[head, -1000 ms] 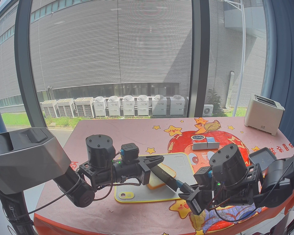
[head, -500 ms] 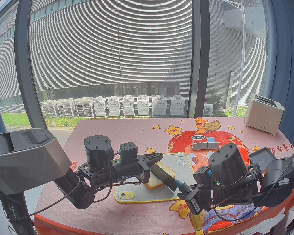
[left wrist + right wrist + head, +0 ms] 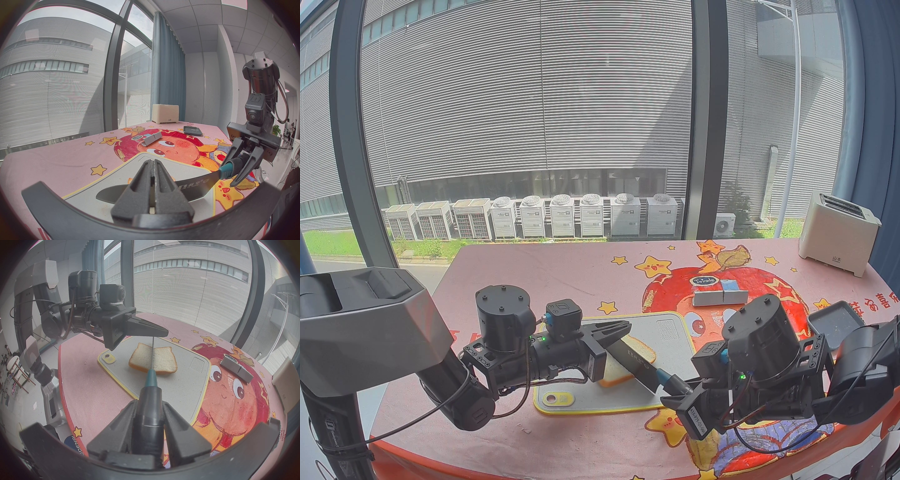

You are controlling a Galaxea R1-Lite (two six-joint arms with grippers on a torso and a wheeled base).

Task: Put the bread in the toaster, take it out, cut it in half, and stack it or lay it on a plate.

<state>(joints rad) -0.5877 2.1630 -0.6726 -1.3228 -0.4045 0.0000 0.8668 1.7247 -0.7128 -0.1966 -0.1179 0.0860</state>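
Observation:
A slice of bread (image 3: 614,374) (image 3: 140,357) lies on the grey cutting board (image 3: 675,337) (image 3: 181,383). A dark-bladed knife (image 3: 634,364) (image 3: 193,187) (image 3: 152,352) stands edge-down across the slice's middle. My right gripper (image 3: 678,390) (image 3: 150,407) (image 3: 242,165) is shut on the knife's teal-and-black handle, at the board's front right. Coming in from the left, my left gripper (image 3: 628,326) (image 3: 152,165) (image 3: 164,332) is shut, its tips on or just above the blade's back over the bread. I cannot tell whether the slice is parted under the blade.
A cream toaster (image 3: 837,232) (image 3: 165,113) stands at the table's far right corner. A dark rectangular plate (image 3: 834,320) (image 3: 192,130) lies behind my right arm. A grey knife holder (image 3: 720,295) (image 3: 237,368) lies behind the board. The table's front edge is close below the board.
The right gripper and the knife have slid slightly left across the bread. The left gripper has dipped a little along with the blade. The bread stays in place.

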